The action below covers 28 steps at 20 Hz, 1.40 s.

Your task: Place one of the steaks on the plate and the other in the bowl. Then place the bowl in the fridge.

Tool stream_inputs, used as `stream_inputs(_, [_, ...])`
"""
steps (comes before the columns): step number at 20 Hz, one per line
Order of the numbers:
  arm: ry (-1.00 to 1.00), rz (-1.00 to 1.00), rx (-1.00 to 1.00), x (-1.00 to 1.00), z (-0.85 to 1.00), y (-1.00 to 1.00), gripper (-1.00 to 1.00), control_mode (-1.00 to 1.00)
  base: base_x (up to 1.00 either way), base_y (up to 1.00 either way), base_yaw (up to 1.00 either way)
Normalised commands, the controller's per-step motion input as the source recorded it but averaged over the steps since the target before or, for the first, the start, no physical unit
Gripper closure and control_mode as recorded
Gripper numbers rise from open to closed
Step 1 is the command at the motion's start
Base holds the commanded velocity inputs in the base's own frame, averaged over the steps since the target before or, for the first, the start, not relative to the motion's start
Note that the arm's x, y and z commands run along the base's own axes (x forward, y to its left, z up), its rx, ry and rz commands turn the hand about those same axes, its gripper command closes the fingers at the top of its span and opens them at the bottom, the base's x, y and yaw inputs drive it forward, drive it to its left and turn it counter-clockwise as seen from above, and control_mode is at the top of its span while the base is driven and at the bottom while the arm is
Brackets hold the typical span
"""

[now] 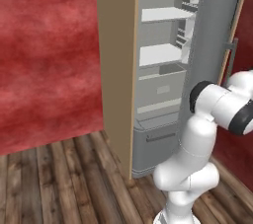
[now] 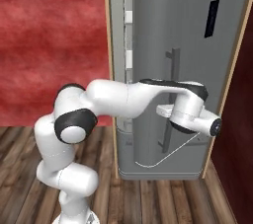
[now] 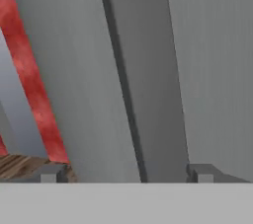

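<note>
Red walls and dark plank flooring frame the tall grey metallic fridge [image 1: 163, 94], its door swung open on pale shelves [image 1: 165, 15]. My gripper [image 3: 127, 174] sits up against the long vertical bar handle [image 3: 148, 94], fingertips [image 3: 49, 173] spread wide either side of it and holding nothing. I'd judge the door step is in hand (bowl and steaks aren't before me), so I'd back straight off the bar without snagging it.

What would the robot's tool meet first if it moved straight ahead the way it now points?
Most likely the long vertical grey bar handle of the tall grey metallic fridge; it stands between the open tool's fingertips, though depth is unclear.
</note>
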Motion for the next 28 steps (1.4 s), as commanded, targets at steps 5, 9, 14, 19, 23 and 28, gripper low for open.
stream_inputs(5, [-0.03,0.0,-0.19,-0.73,0.69,-0.01,-1.0,-1.0,0.0,0.0,0.0])
stream_inputs(9, [0.01,-0.01,-0.13,-1.0,0.53,0.0,-1.0,-1.0,0.0,0.0,0.0])
stream_inputs(14, [-0.02,-0.06,-0.16,-1.0,0.16,0.23,-1.0,-1.0,0.0,0.0,0.0])
stream_inputs(19, [0.02,0.0,-0.69,-0.82,0.02,1.0,-1.0,-1.0,0.0,0.0,0.0])
stream_inputs(23, [0.31,-0.01,-0.57,-0.23,0.07,1.0,-1.0,-1.0,0.0,0.0,0.0])
stream_inputs(28, [0.07,-0.18,-0.36,-0.73,0.0,1.0,-1.0,-1.0,0.0,0.0,0.0])
